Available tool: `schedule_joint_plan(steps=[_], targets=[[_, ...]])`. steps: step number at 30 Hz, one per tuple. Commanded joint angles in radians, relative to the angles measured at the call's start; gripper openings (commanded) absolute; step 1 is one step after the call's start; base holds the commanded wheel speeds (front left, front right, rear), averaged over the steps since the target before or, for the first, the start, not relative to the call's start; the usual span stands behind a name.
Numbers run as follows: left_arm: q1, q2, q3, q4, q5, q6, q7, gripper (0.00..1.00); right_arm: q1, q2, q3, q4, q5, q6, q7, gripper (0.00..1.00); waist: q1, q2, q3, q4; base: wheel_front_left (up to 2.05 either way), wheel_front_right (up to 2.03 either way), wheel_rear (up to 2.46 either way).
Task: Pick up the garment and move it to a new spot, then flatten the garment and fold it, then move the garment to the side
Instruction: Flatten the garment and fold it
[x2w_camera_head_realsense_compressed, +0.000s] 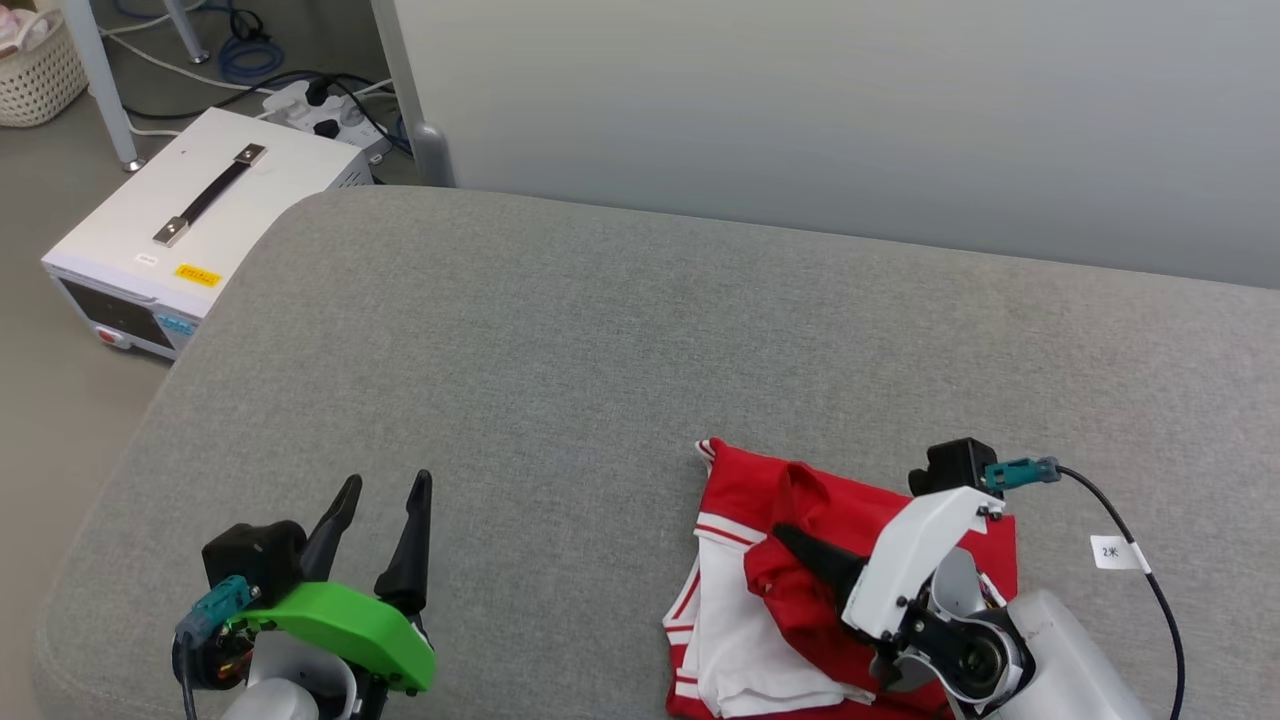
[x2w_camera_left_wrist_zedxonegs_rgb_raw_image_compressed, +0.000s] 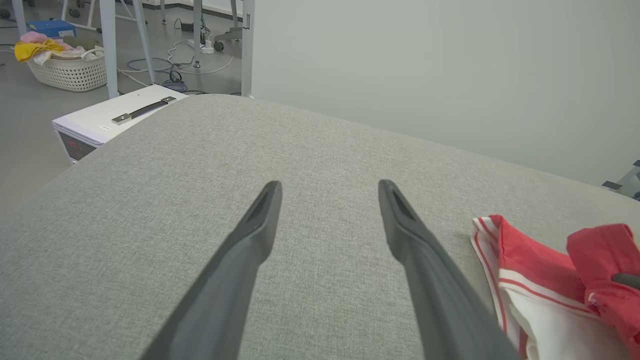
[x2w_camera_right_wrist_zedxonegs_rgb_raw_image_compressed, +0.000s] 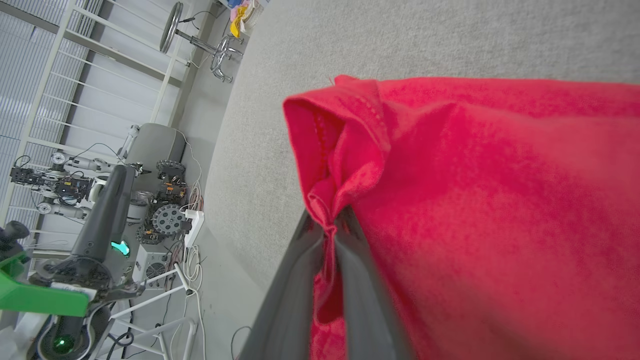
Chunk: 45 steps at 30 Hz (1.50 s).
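Gripping a bunched fold of the red jersey shirt with white sleeves in the right gripper's closed jaws; holding the left gripper's jaws open, empty, well apart. Seemingly beginning to let go of the fold.
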Motion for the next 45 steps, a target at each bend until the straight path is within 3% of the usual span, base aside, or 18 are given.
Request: schedule_joint_plan(steps=[1, 2, 3, 4, 13, 19, 24, 29, 37, 41, 45], targets=[[-0.003, -0.005, 0.004, 0.003, 0.01, -0.008, -0.006, 1.0, -0.026, -0.001, 0.011, 0.029, 0.0, 0.0, -0.02, 0.0, 0.0, 0.0, 0.011, 0.012, 0.0, 0.0, 0.0], [-0.003, -0.006, 0.004, 0.006, 0.01, -0.008, -0.006, 1.0, -0.042, -0.001, 0.023, 0.059, 0.001, 0.0, -0.032, 0.0, 0.0, 0.0, 0.014, 0.014, 0.0, 0.0, 0.0], [-0.005, -0.007, 0.004, 0.008, 0.01, -0.01, -0.006, 1.0, -0.056, -0.001, 0.036, 0.083, -0.003, 0.0, -0.045, 0.53, 0.0, 0.0, 0.017, 0.017, 0.0, 0.0, 0.0], [-0.006, -0.007, 0.004, 0.01, 0.01, -0.011, -0.006, 1.0, -0.066, -0.001, 0.046, 0.101, -0.005, 0.0, -0.055, 1.0, 0.0, 0.0, 0.019, 0.019, 0.0, 0.0, 0.0], [-0.001, -0.007, 0.007, 0.024, 0.01, -0.009, -0.006, 1.0, -0.105, -0.001, 0.216, 0.076, 0.121, 0.0, -0.075, 1.0, 0.0, 0.0, 0.005, 0.009, 0.0, 0.0, 0.0], [-0.001, -0.007, 0.001, 0.007, 0.017, -0.01, -0.006, 1.0, -0.153, -0.001, 0.204, 0.07, 0.131, 0.0, -0.099, 1.0, 0.0, 0.0, -0.012, -0.018, 0.0, 0.0, 0.0], [-0.002, -0.013, 0.004, -0.024, 0.023, -0.009, -0.006, 1.0, -0.205, -0.018, 0.119, 0.056, -0.071, 0.0, -0.133, 1.0, 0.0, 0.0, -0.018, -0.047, 0.0, 0.0, 0.0], [-0.005, -0.027, 0.024, -0.059, 0.037, -0.013, -0.006, 1.0, -0.215, -0.144, 0.064, -0.07, -0.336, 0.0, -0.211, 1.0, 0.0, 0.0, -0.016, -0.075, 0.0, 0.0, 0.0], [-0.001, -0.065, 0.066, -0.108, 0.095, -0.037, -0.006, 1.0, -0.117, -0.329, -0.053, -0.256, -0.584, 0.0, -0.371, 1.0, 0.0, 0.0, -0.007, -0.117, 0.0, 0.0, 0.0], [0.009, -0.094, 0.113, -0.154, 0.169, -0.049, -0.006, 1.0, -0.01, -0.331, -0.156, -0.334, -0.643, 0.0, -0.47, 1.0, 0.0, 0.0, 0.002, -0.134, 0.0, 0.0, 0.0], [0.046, -0.141, 0.171, -0.201, 0.232, -0.079, -0.006, 1.0, 0.108, -0.282, -0.243, -0.416, -0.685, 0.0, -0.544, 1.0, 0.0, 0.0, 0.01, -0.146, 0.0, 0.0, 0.0]])
